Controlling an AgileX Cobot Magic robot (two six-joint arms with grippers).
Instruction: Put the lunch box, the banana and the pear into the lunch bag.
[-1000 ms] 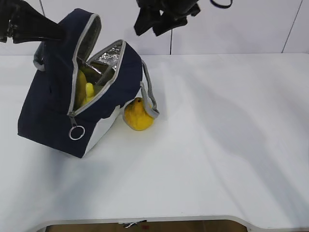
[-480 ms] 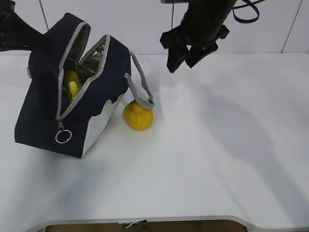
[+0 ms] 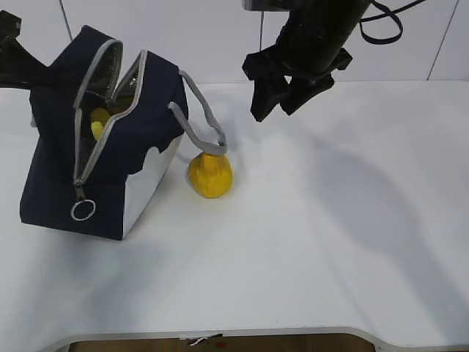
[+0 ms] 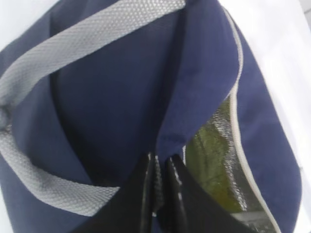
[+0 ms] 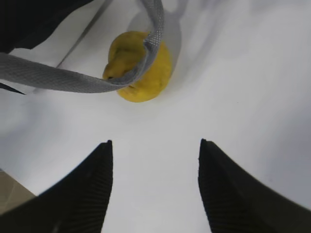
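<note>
I can see my left pincer (image 4: 158,194) in the exterior view, it's at the left edge, its fingers at the bag. Inside the lunch bag (image 3: 110,165) I only catch a yellow sliver, the banana (image 3: 97,125); lunch box hidden. The grey handle (image 5: 97,80) partly covers the pear (image 5: 146,82).

The right arm reaches down from the upper right, its right claw (image 3: 277,97) hanging in mid-air with the two fingers spread wide — nothing between them. The left arm comes in from the far left edge (mostly out of sight), and its left claw (image 4: 160,167) is pinched tight on navy fabric.
</note>
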